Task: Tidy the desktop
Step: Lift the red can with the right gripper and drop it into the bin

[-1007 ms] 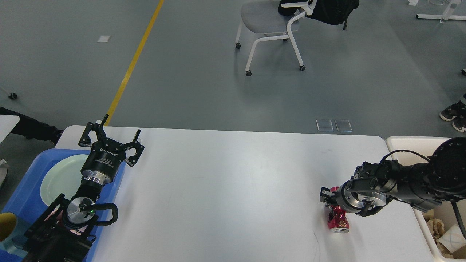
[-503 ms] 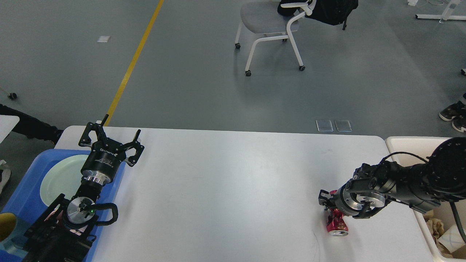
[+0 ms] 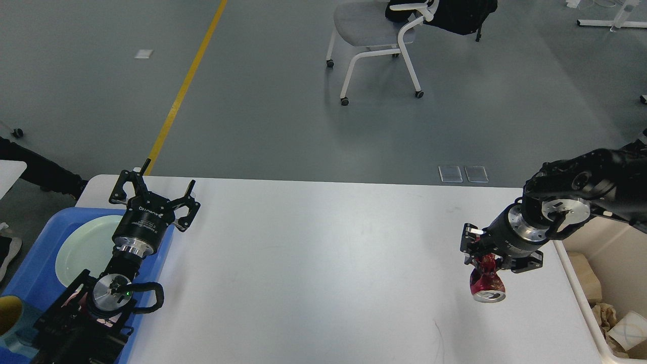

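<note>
Right pincer [image 3: 486, 259] of mine has risen since half a second ago: then it was low at the counter's right end with the crushed red can lying on the surface, and now the arm has swung up and back toward the bin side, carrying the can clear of the top. Its fingers are pressed onto the pinched upper part of the crushed red can [image 3: 486, 286], which hangs below them with its silver open end tilted toward me. A faint shadow lies on the white surface under it.

The counter [image 3: 323, 263], the desktop I am tidying, fills the lower half of the head view: a broad white matte top with rounded far corners, with a thin dark scratch near its front right.

At its left end sits the blue tray [image 3: 35, 273], with a pale green plate [image 3: 83, 247] in it; at its right end stands the cream bin [image 3: 614, 253], with crumpled brown paper [image 3: 604, 311] inside.

My left pincer [image 3: 151, 189] hovers over the tray's far right corner, exactly where it was in both earlier views, its fingers spread wide and holding nothing.

Beyond the counter, on the grey floor, stand a white-framed chair [image 3: 376, 35] and a yellow line [image 3: 187, 83].
</note>
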{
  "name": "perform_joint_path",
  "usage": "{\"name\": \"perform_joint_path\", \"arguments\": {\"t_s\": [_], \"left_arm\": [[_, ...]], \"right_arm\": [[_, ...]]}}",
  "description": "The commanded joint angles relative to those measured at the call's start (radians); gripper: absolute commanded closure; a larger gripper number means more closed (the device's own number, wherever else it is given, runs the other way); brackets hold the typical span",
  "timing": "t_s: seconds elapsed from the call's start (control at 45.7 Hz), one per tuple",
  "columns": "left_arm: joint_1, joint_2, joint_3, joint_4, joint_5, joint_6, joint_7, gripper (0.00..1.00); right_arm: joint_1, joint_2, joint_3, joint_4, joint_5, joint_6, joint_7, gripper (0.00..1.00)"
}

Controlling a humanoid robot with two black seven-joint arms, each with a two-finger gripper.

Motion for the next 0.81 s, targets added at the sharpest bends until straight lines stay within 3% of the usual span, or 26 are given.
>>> {"name": "perform_joint_path", "arguments": {"t_s": [0.0,0.153,0.416,0.788], "left_arm": [[0.0,0.0,0.0,0.0,0.0,0.0,0.0,0.04],[0.0,0.0,0.0,0.0,0.0,0.0,0.0,0.04],[0.0,0.0,0.0,0.0,0.0,0.0,0.0,0.04],[0.0,0.0,0.0,0.0,0.0,0.0,0.0,0.04]], "right_arm": [[0.201,0.0,-0.095,0.121,0.011,0.082,-0.001,1.0],[0.419,0.003,-0.207,0.26,0.017,0.102,0.0,1.0],[0.68,0.008,-0.328,0.406,0.033,0.222,0.012,1.0],[0.642,-0.012,-0.423,0.337,0.06,0.101,0.012,1.0]]}}
